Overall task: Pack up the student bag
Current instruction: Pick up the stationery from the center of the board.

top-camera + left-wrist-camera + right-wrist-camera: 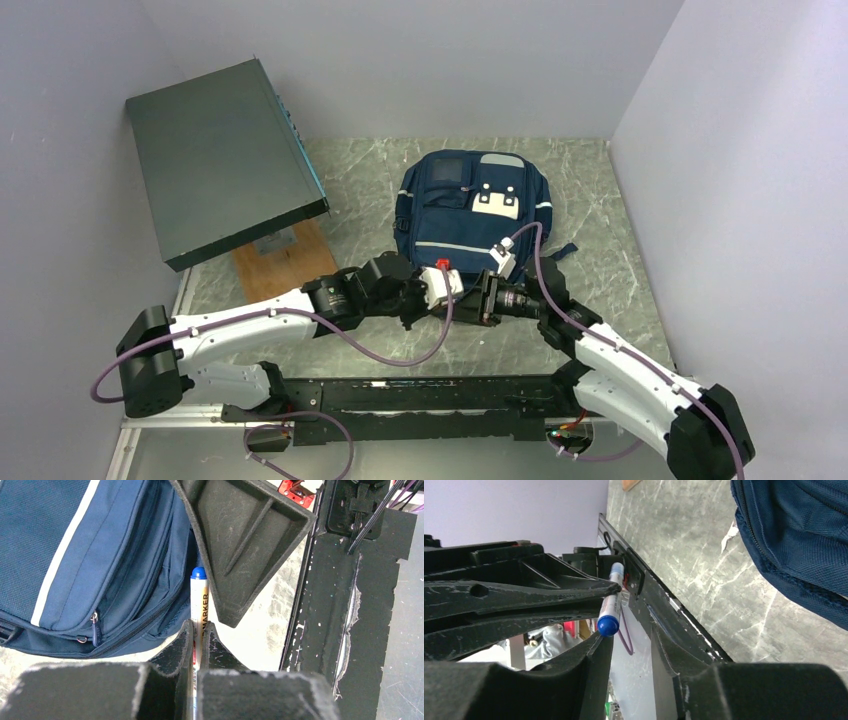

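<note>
A: Where's the robot at?
B: Mid hand-over, prob. The left pincer [199, 626] is clamped tight on a marker [199, 597], blue cap pointing away from it. The right pincer [631, 637] stands narrowed but w/ a gap. The cap sits by one finger, so no grip yet as far as the views show.
A: And the student bag [470, 215]?
B: Flat on the desk [684, 545], back centre, pocket side up, just beyond both pincers. Can't tell if any zip is open.
A: How should it do this bit well?
B: The right one should centre the barrel btw. its fingers before pinching, and take more than the cap. A cap-only hold could slip or pull the cap off. The left lets go only once that hold is firm. Then it should find an open compartment, else the marker has nowhere to go.
</note>
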### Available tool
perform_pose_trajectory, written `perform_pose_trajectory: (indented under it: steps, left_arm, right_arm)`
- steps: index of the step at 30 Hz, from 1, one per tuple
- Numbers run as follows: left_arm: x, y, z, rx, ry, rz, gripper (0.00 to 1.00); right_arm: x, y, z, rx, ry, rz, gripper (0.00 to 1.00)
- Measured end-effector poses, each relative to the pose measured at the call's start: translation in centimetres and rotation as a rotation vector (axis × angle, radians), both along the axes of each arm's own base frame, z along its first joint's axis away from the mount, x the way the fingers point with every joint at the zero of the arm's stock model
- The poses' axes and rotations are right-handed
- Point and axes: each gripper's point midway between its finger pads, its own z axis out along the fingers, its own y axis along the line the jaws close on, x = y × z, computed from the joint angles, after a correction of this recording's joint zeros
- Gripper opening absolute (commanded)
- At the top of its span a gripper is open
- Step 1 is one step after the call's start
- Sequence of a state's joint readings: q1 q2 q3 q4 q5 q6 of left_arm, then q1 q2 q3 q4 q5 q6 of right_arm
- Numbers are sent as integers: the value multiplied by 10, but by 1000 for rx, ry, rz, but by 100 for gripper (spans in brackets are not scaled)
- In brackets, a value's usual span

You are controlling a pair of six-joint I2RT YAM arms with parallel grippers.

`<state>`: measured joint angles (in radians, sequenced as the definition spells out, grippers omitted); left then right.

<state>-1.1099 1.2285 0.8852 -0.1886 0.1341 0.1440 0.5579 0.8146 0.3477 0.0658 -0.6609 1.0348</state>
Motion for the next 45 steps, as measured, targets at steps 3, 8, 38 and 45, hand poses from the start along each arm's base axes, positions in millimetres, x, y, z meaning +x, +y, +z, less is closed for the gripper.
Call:
perform_pose_trajectory:
  steps: [3,8,38,45]
  left_arm:
    - [-2,0,-3,14,4,-6,0]
    - [-4,-2,-7,28,0,-23,0]
    - [-1,-1,0,13,10,50,67]
    - [32,27,53,-183,9,280,71]
  right_arm:
    - [-2,1,-5,7,19,6,45]
    - [0,-1,2,21,-14,-8,41]
    - [27,-38,-8,-99,-91,-252,0]
    - [67,-105,1,-36,-105,-688,0]
